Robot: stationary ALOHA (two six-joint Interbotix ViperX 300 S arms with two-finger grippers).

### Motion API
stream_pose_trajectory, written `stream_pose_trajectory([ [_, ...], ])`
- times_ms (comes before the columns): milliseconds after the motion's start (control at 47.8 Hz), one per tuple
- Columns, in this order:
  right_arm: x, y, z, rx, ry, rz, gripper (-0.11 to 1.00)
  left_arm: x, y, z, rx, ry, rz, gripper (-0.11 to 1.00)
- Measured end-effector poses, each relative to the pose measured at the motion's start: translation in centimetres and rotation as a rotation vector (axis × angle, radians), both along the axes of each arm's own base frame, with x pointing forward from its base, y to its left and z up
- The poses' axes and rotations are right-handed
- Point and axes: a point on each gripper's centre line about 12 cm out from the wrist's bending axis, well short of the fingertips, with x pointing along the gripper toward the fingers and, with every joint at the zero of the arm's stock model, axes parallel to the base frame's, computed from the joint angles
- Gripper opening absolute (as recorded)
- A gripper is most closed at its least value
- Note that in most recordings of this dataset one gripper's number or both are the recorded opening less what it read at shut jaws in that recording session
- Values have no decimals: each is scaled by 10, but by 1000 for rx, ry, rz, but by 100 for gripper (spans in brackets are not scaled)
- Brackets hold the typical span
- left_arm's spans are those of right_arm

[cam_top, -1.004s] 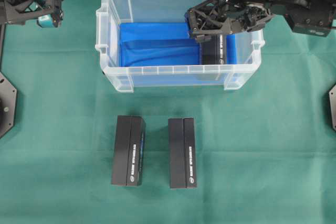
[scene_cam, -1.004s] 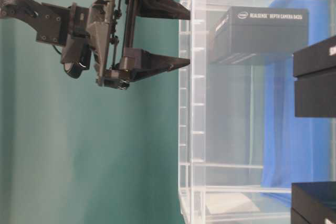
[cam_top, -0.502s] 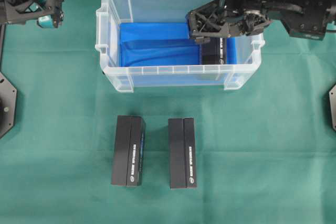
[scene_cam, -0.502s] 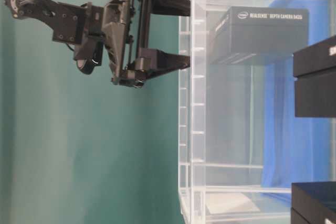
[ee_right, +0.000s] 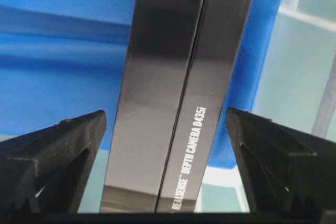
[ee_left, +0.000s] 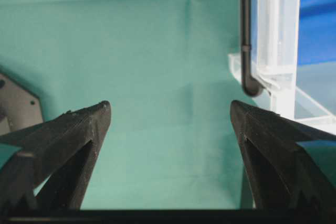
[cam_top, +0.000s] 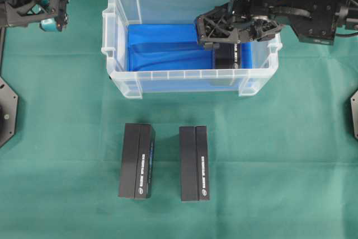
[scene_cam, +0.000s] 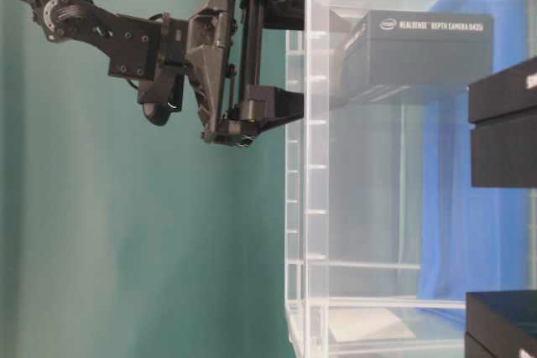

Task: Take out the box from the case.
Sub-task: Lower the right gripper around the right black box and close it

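right end effector [ee_right: 165, 124] jaws apart, straddling black box [ee_right: 178, 93] w/o touching, box on blue lining in case [cam_top: 190, 76], upper centre of frame.

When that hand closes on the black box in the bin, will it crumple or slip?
Probably neither. The black box has straight edges and flat sides, so it looks stiff. Its glossy surface might slide a little. The right hand is open with a finger on each long side, so tipping seems unlikely inside the case.
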Motion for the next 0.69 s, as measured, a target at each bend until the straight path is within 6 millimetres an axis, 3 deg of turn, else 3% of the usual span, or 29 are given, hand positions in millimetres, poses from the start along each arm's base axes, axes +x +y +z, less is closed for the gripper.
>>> stream_pose_trajectory([
  [690, -2, -6, -21, -2, 6, -29, 93, 2, -4, 0, -2, 0, -13, 95],
])
